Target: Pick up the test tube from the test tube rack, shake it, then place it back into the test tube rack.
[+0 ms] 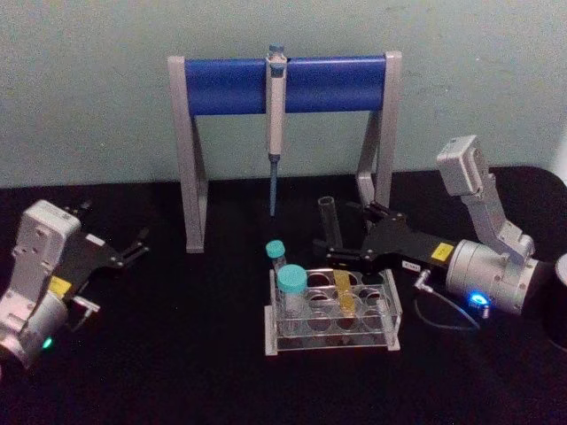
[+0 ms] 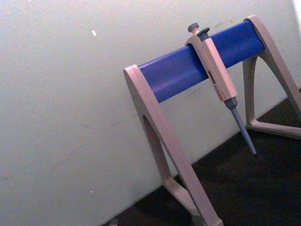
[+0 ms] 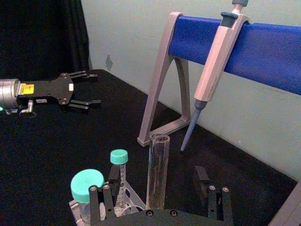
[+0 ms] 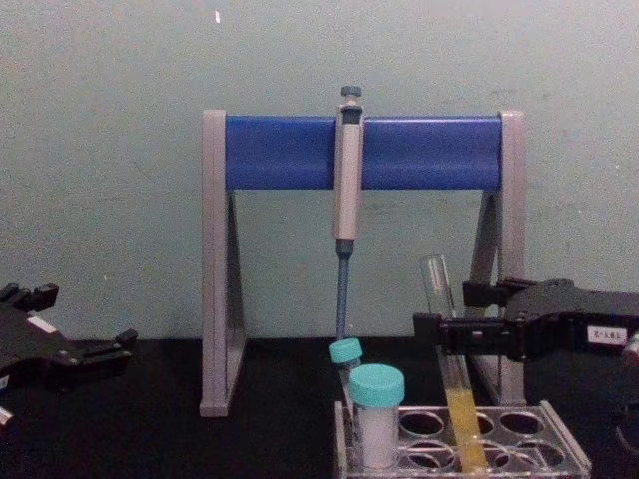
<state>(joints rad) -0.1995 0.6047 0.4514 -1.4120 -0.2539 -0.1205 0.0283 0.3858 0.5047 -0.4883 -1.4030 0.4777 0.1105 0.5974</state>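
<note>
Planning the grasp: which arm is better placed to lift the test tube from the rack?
Right. Its open tool straddles the test tube in the test tube rack; the left tool sits far off to the left.

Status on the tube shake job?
Approach looks done: the right gripper straddles the test tube, fingers open, gaps both sides. The tube stands in the test tube rack, yellow liquid low. Remaining, seemingly: grasp, lift, shake, reinsert, unless this is just after release. Left gripper idles aside.
</note>
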